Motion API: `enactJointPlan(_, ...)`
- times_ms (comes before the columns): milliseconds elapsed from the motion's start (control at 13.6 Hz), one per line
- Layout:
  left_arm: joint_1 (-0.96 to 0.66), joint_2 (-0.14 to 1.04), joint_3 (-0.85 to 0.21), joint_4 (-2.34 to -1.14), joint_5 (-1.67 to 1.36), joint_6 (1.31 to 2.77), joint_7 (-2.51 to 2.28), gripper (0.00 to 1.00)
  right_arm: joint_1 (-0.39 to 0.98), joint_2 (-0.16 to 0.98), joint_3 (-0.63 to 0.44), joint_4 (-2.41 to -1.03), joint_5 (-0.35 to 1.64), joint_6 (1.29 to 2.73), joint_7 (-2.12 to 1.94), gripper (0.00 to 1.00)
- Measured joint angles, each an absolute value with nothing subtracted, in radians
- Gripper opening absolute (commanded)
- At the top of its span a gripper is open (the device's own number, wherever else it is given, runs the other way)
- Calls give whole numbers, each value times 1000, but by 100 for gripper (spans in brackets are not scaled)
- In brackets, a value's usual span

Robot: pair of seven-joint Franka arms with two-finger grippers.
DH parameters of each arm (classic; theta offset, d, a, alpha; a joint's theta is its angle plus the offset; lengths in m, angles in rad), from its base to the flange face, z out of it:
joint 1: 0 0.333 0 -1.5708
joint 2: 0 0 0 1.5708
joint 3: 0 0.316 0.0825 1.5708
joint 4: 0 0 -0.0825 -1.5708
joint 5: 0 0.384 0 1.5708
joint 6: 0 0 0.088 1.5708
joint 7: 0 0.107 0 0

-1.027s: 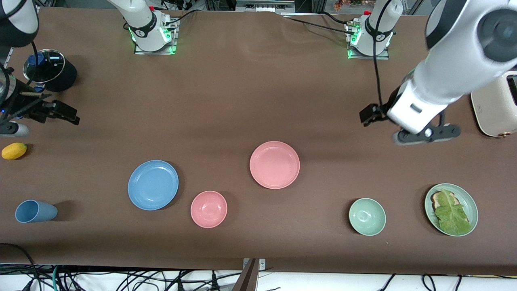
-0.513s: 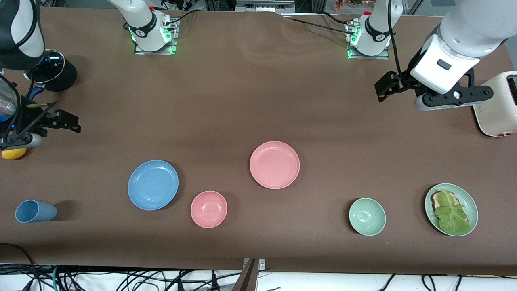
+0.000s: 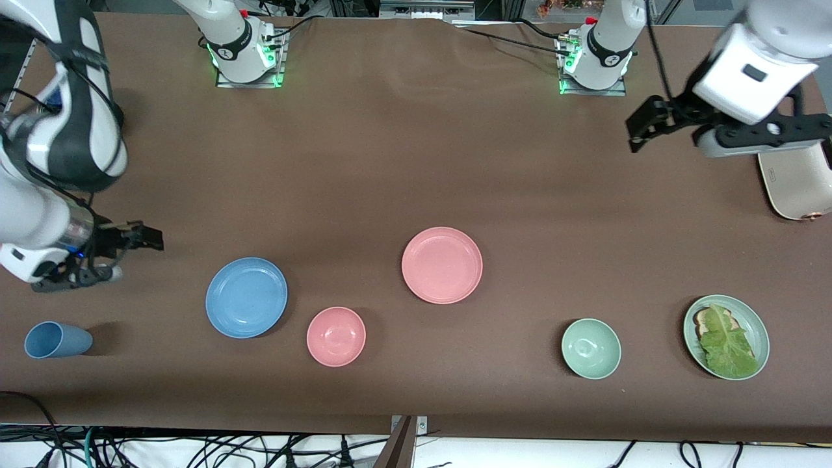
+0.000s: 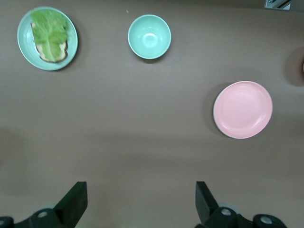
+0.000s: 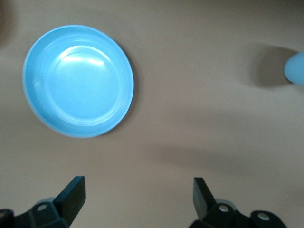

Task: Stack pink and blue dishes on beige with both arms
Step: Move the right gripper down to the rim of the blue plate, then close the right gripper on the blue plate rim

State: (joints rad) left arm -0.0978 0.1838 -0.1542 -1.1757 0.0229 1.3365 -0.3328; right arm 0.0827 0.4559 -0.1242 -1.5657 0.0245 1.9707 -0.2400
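Both arms up, hands empty.
Right hand (image 3: 146,237) wide open near the blue plate (image 3: 246,297); left hand (image 3: 650,127) wide open, well apart from the pink plate (image 3: 442,264).

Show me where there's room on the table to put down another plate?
The widest bare brown patch lies between the two arm bases and the flat round pink plate. Another sits between that plate and the small round green bowl. It is crowded where the flat round blue plate and small deep pink bowl lie close together.

Both arms raised, jaws spread wide
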Motion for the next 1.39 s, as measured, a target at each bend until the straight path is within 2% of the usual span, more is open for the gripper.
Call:
enactJointPlan(293, 43, 182, -142, -1186, -12, 1337, -216, 100, 87, 612, -83, -1555, 25, 2161, -229, 99)
enactJointPlan(587, 61, 182, -83, -1203, -18, 1336, -65, 100, 108, 723, -69, -1493, 26, 2205, -180, 100)
enactJointPlan(807, 65, 182, -51, -1212, -18, 1336, 33, 100, 132, 746, -69, -1488, 26, 2227, -159, 99)
enactJointPlan(1393, 56, 175, -57, -1212, -18, 1311, 29, 100, 127, 750, -71, -1485, 26, 2232, -157, 99)
